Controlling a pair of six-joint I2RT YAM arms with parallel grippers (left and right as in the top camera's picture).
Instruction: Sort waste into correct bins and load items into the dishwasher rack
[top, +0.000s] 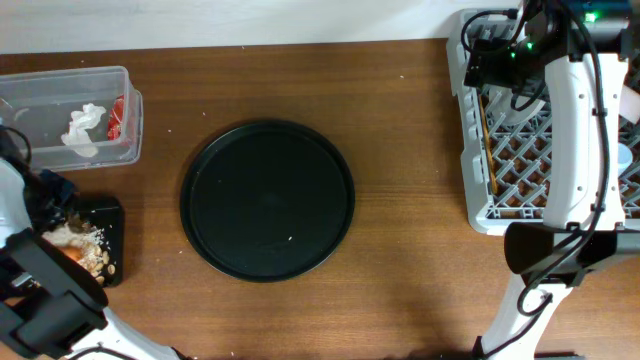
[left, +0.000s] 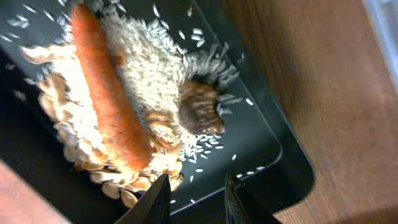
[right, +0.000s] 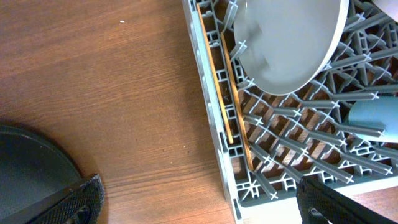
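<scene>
Left gripper (left: 196, 200), jaws parted, empty, low over black bin (left: 270, 152): clipping its rim would scatter rice (left: 149, 68); right gripper (right: 200, 196), wide open, empty, could knock 2 chopsticks (right: 227, 106) off dishwasher rack (right: 298, 149).

Wooden table (top: 400, 250): tub (top: 40, 120), bin (top: 106, 214), tray (top: 268, 200), rack (top: 478, 215)

Chopsticks (right: 239, 115) lie in rack (right: 292, 149), left of plate (right: 286, 43); cup (right: 376, 118) seemingly right.

Left gripper (left: 194, 200) parted slightly, holding nothing; right gripper (right: 208, 204) spread wide, holding nothing; right arm (top: 578, 130) stretched far forward.
</scene>
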